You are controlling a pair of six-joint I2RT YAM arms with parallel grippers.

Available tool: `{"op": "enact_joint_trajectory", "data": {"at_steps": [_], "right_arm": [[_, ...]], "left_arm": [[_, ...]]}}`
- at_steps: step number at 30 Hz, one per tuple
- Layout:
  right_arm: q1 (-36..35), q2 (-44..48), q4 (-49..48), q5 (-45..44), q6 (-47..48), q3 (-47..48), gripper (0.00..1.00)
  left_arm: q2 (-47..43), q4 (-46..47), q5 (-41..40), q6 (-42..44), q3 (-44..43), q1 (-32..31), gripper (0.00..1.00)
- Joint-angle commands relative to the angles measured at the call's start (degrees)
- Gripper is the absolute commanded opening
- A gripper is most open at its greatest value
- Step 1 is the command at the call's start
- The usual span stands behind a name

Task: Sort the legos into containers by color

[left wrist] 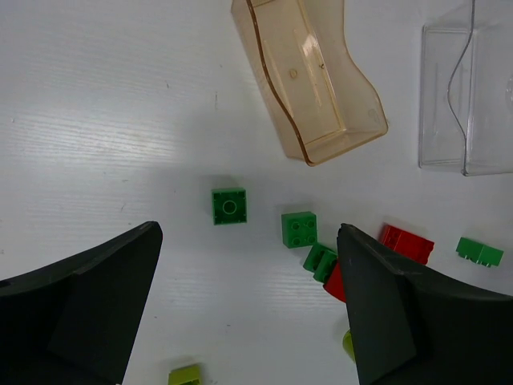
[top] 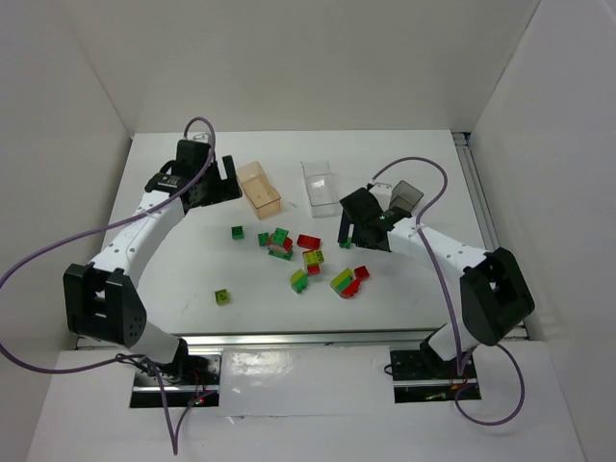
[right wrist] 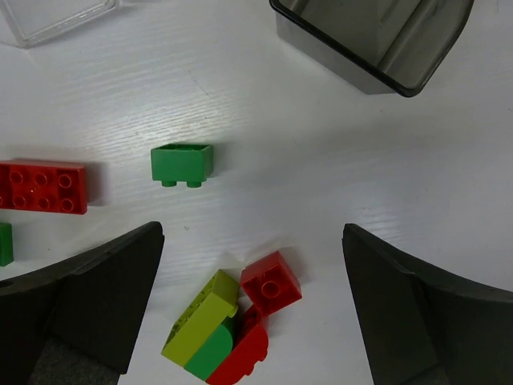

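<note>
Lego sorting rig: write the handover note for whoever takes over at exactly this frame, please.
Left gripper: open, empty, over the lone green brick near the orange-tan bin.
Right gripper: open, empty, just by a lone green brick, close to the dark grey bin.
Legos: all loose on the table between the arms, some in two-colour stacks.
Done: nothing; no brick shows in those bins or the clear bin.
Left: sort every brick, and probably split the stacks first.
</note>
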State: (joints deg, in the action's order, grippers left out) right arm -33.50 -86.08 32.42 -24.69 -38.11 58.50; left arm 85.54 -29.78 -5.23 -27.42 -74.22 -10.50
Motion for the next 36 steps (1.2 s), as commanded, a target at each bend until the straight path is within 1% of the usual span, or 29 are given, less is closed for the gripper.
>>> {"op": "enact_joint_trajectory", "data": {"at_steps": [1, 3, 7, 11, 13, 15, 17, 19, 21, 25, 27, 30, 31, 33, 34, 36], "right_arm": [[-0.17, 2.93, -0.96, -2.47, -1.70, -0.32, 1.00], [-0.17, 3.73, -2.00, -2.47, -1.71, -0.84, 1.00], [-0.17, 6.09, -5.08, -2.47, -0.31, -2.86, 1.00], [-0.17, 9.00, -8.95, 1.48, 0.84, -6.20, 1.00], [-0.17, 9.53, -10.44, 2.88, 1.46, -6.21, 1.00], [-0.17, 8.13, -11.15, 3.50, 2.07, -6.73, 1.00], [-0.17, 6.38, -12.55, 4.30, 2.68, -4.99, 1.00], [-0.17, 2.60, -13.61, 5.79, 3.74, -3.40, 1.00], [-0.17, -2.21, -13.62, 5.79, 3.74, -0.41, 1.00], [-0.17, -9.44, -14.14, 5.18, 2.69, 2.14, 1.00], [-0.17, -11.03, -15.72, 4.12, 2.17, 2.14, 0.96], [0.36, -14.37, -16.25, 4.12, 1.63, 2.75, 0.90], [0.36, -15.68, -16.25, 4.12, 1.63, 2.76, 0.86], [0.36, -16.48, -17.39, 4.12, 1.11, 2.76, 0.80], [0.36, -17.09, -17.40, 4.12, 1.11, 3.28, 0.73], [0.36, -17.10, -17.40, 4.12, 1.11, 3.29, 0.64]], "left_arm": [[-0.90, -0.27, -2.76, -0.53, -3.12, -0.57, 1.00], [-0.90, -0.28, -2.76, 0.08, -3.13, -0.57, 1.00], [-0.90, 0.25, 0.83, 1.49, -3.13, -0.57, 1.00], [-0.37, 0.25, 1.54, 1.49, -3.13, -0.57, 1.00], [-0.37, 0.25, 2.24, 1.49, -3.13, -0.57, 1.00], [-1.15, 0.25, 2.86, 1.49, -2.43, -0.57, 1.00], [-1.69, 1.04, 2.86, 1.49, -1.55, -0.57, 1.00], [-2.30, 1.04, 3.48, 1.49, -1.02, -0.57, 1.00], [-2.30, 1.56, 4.88, 1.49, -1.02, -0.57, 1.00], [-2.30, 2.09, 7.95, 2.02, -0.40, -0.57, 1.00], [-2.30, 2.09, 7.96, 2.02, -0.40, -0.57, 1.00], [-1.08, 2.09, 7.96, 2.02, 0.12, -0.57, 0.97], [-1.07, 2.09, 7.96, 2.02, 0.12, -0.57, 0.97], [-0.55, 2.09, 7.96, 2.02, 0.12, -0.57, 0.97], [0.06, 2.09, 7.96, 2.02, 0.12, -0.57, 0.96], [0.07, 2.09, 7.96, 2.02, 0.12, -0.57, 0.96]]}}
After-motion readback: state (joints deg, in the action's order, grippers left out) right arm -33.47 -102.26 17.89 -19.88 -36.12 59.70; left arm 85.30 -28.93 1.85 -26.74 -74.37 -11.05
